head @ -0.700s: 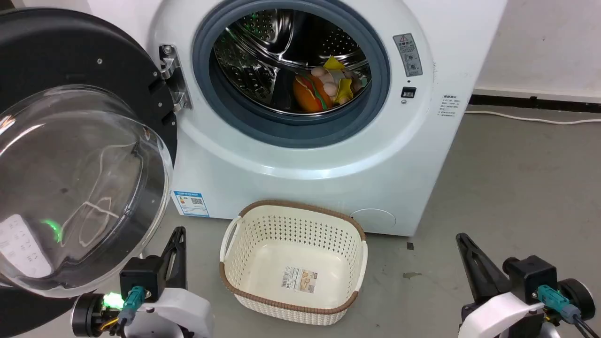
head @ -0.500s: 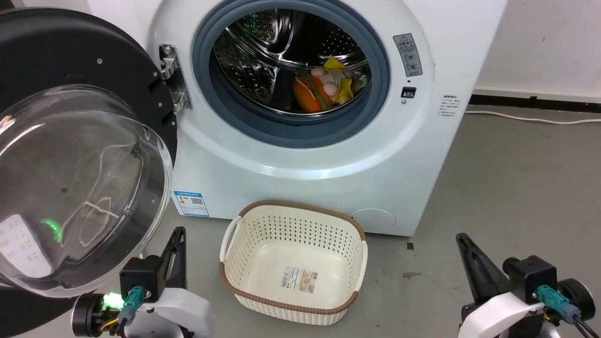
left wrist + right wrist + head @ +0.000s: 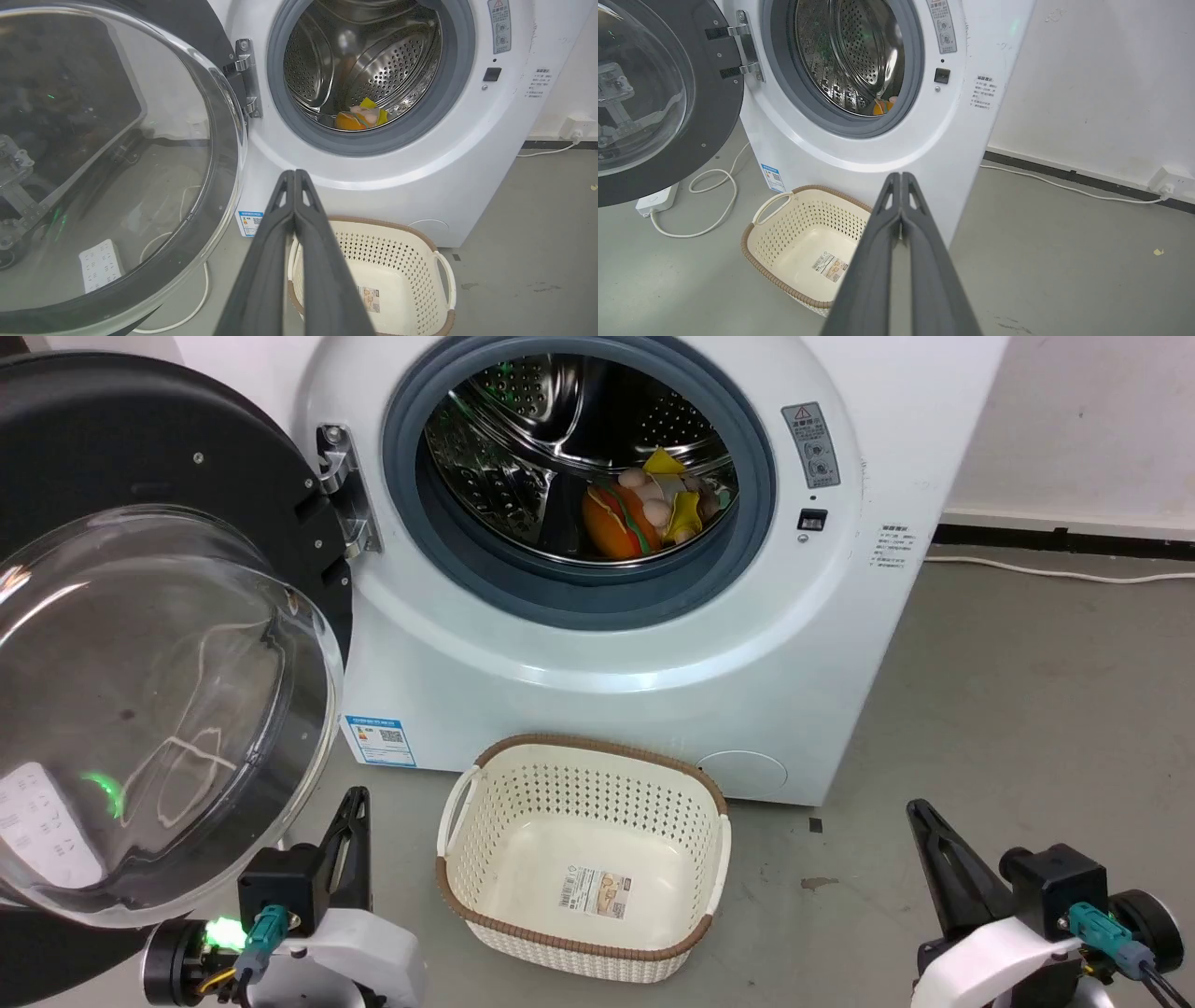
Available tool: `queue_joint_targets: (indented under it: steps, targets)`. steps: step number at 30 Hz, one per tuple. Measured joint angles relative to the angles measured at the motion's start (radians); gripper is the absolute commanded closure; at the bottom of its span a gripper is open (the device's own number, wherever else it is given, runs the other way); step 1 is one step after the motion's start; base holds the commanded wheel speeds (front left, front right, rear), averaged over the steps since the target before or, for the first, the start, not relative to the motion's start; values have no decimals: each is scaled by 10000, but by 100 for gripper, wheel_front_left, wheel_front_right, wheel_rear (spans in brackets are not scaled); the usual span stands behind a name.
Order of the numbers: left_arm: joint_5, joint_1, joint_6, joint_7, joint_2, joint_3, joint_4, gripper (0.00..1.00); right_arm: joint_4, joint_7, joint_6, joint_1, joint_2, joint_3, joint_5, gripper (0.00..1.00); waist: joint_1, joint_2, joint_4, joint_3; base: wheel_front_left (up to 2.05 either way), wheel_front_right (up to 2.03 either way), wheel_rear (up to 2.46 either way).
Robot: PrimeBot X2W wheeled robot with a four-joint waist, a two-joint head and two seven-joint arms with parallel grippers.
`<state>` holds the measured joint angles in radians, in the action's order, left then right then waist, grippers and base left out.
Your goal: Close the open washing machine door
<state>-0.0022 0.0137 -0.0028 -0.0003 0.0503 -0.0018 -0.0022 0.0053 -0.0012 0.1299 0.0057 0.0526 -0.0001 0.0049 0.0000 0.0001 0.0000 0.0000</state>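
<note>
Left gripper [image 3: 358,798], fingers pressed together like those of the right gripper [image 3: 920,810], sits at lower left just under the door [image 3: 168,663], which hangs wide open at the frame's left, hinged to the machine [image 3: 607,691]. Door looks rigid and weighty, its glass bowl [image 3: 140,737] and glossy black ring [image 3: 112,429] slippery. A flat push on the ring's outer edge, far from the hinge [image 3: 345,490], should suit better than pinching.
</note>
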Motion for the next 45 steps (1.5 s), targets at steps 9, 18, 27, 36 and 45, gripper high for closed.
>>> queue_joint_targets:
  steps: [9, 18, 27, 36, 45]
  targets:
    - [0, 0, 0, 0, 0, 0, 0, 100, 0, 0, 0, 0, 0, 0, 0, 100, 0, 0, 0, 0, 0, 0, 0]
    - [-2, 5, -2, -4, 0, -15, -2, 0, 8, -4, 0, 1, 0, 0, 6, 0, 0, 0, 0, 1, 0, 0, 0]
    - [4, 5, -2, -155, 10, -102, -10, 0, 104, -153, 0, 1, 0, -38, 54, 0, 0, 0, 38, 19, 0, 0, 0]
    - [8, 4, 13, -339, 46, -194, -17, 0, 151, -360, 0, 1, 0, 17, 96, 0, 0, 0, 297, 40, 0, 0, 0]
    - [6, -7, 94, -533, 151, -274, -33, 0, 174, -533, 0, 1, 0, 201, 107, 0, 0, 0, 795, 19, 0, 0, 0]
